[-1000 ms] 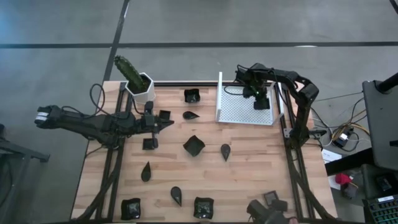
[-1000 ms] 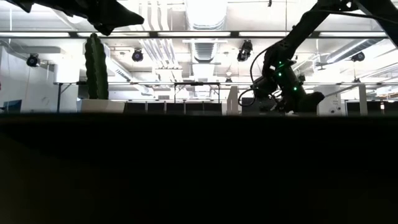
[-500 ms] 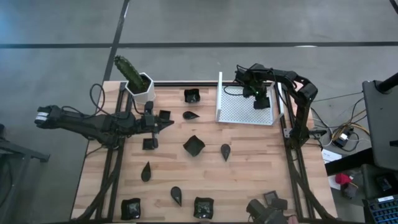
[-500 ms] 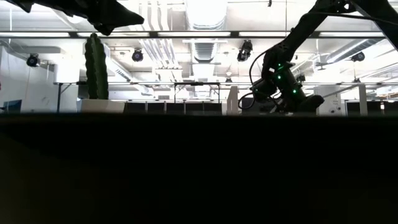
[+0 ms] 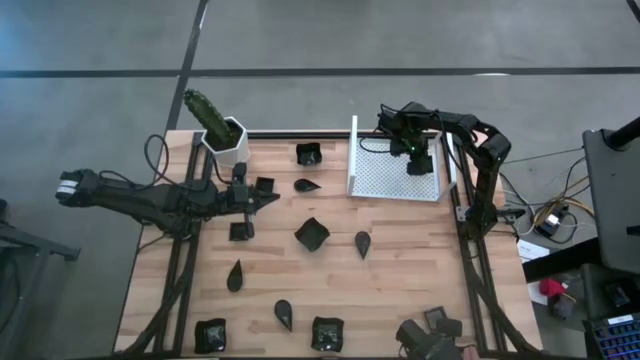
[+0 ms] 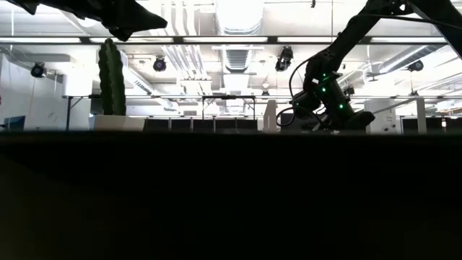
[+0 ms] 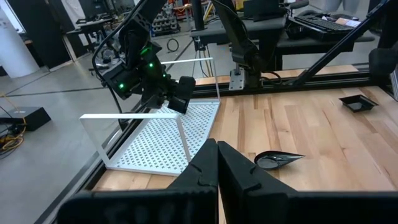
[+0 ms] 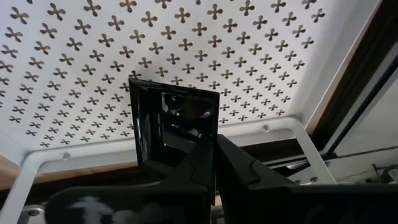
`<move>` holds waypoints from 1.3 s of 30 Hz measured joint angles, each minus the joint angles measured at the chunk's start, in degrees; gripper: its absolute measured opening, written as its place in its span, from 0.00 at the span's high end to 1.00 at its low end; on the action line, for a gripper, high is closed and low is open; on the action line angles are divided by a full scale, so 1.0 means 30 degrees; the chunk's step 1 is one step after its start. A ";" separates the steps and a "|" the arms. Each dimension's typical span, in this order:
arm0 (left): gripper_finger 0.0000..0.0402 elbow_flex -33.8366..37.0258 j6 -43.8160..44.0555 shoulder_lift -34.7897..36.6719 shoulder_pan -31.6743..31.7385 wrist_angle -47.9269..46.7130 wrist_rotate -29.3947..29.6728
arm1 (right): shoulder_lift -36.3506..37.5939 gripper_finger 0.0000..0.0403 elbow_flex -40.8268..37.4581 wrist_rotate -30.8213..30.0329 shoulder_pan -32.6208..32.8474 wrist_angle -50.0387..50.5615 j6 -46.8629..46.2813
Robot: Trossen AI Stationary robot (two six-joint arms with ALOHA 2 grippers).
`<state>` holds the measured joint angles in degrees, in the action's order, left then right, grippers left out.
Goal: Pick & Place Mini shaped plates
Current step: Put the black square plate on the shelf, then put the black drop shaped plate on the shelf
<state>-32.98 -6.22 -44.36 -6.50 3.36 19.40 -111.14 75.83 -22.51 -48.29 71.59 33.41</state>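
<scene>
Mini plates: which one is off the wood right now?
The square plate pinched in the right hand over the white perforated tray. All the others lie on the table.

Even, bright overhead light falls on the wooden worktop (image 5: 400,260) seen from above, with soft, short shadows. At worktop height, ceiling light strips (image 6: 238,40) glare and the lower half is black silhouette. In the right wrist view, the glossy square plate (image 8: 177,127) mirrors the light; the nearest parts are blurred.
</scene>
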 joint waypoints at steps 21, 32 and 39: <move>1.00 0.0001 0.0000 0.0000 -0.0015 0.0001 0.0004 | 0.0010 0.78 0.0000 -0.0005 0.0000 -0.0029 -0.0080; 1.00 0.0003 0.0000 0.0000 -0.0015 -0.0001 -0.0002 | 0.0010 0.75 0.0000 0.0009 0.0000 0.0026 -0.0511; 1.00 0.0003 0.0000 0.0000 -0.0007 -0.0001 0.0005 | 0.0010 0.77 0.0000 0.0031 0.0000 0.0299 -0.2013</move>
<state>-32.97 -6.22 -44.36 -6.52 3.36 19.42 -111.11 75.83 -22.41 -48.29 72.49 27.37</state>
